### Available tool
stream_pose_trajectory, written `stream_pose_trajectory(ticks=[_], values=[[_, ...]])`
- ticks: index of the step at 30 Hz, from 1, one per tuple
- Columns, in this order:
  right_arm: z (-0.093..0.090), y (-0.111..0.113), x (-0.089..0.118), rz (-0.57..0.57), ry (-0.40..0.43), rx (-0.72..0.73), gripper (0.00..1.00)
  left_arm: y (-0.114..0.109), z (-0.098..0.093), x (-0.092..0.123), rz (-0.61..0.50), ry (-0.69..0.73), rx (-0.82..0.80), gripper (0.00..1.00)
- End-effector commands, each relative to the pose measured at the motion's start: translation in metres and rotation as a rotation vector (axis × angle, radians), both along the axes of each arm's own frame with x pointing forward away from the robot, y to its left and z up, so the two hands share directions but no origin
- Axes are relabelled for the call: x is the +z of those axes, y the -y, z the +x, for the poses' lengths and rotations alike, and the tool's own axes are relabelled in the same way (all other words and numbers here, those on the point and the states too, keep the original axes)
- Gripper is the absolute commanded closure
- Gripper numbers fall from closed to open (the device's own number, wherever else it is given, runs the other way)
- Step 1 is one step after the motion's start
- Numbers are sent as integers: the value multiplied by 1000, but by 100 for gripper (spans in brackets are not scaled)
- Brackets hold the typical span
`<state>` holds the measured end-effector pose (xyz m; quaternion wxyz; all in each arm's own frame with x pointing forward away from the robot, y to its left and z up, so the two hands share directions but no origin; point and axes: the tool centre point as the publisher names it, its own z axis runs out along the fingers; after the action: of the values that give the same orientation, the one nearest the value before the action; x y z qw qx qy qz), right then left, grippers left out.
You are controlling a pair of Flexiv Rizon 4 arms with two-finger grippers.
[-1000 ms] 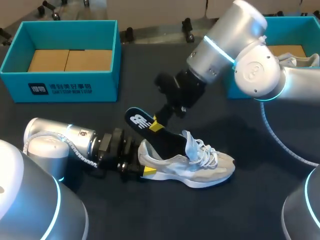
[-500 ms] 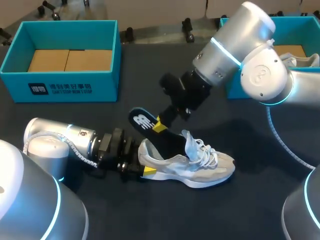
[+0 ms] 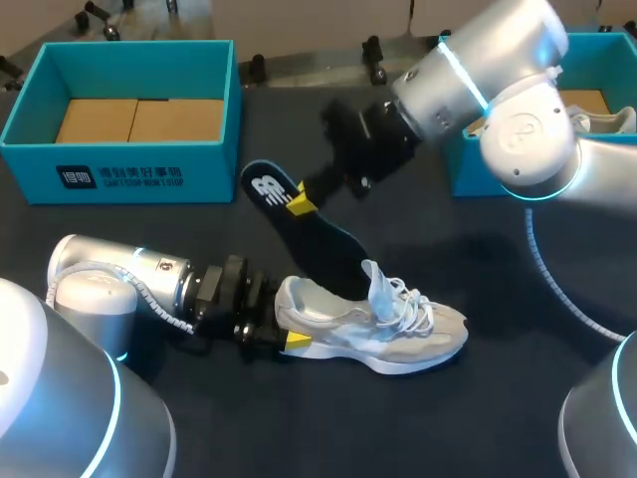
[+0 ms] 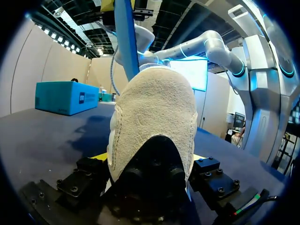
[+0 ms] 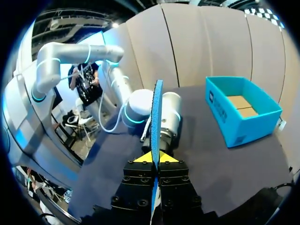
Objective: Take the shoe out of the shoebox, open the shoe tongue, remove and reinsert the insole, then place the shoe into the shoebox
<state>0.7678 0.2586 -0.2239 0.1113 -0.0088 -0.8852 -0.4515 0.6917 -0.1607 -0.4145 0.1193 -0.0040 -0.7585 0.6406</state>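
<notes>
**Friend:** What did your hands have?

**Me:** My left hand [image 3: 287, 324] squeezed the heel of the shoe [image 3: 398, 334] from both sides. The shoe lay flat on the table [image 3: 448, 418], with its toe pointing away from that hand. My right hand [image 5: 155, 158] was pinched shut on the insole [image 5: 156, 117], near its heel end.

**Friend:** Why hold the shoe at all?

**Me:** I think it was so the shoe would not slide or lift when the insole came up. The insole hung slanted below my right hand, its low end just over the shoe's opening. I could not tell if it was all the way out.

**Friend:** What else was around?

**Me:** An empty shoebox [image 3: 129, 169] sat well apart from my left hand, off to one side. The other shoebox [image 3: 468, 174] was back by my right arm, with a second shoe [image 3: 609, 121] inside.

**Friend:** Was anything in the way?

**Me:** The tongue [image 3: 376, 284] and laces [image 3: 413, 311] stood up right beside the insole's low end. I guessed the insole could catch on them coming out.
</notes>
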Motion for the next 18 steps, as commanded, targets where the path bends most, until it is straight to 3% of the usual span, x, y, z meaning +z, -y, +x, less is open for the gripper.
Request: stream_pose_trajectory(ticks=[1,10,18], values=[[-11,9,13,28,27,-39,100,1,0,-2,1,0,1,100],[-17,15,44,118,38,-82,100,1,0,-2,1,0,1,100],[-17,20,58,242,46,-131,100,1,0,-2,1,0,1,100]])
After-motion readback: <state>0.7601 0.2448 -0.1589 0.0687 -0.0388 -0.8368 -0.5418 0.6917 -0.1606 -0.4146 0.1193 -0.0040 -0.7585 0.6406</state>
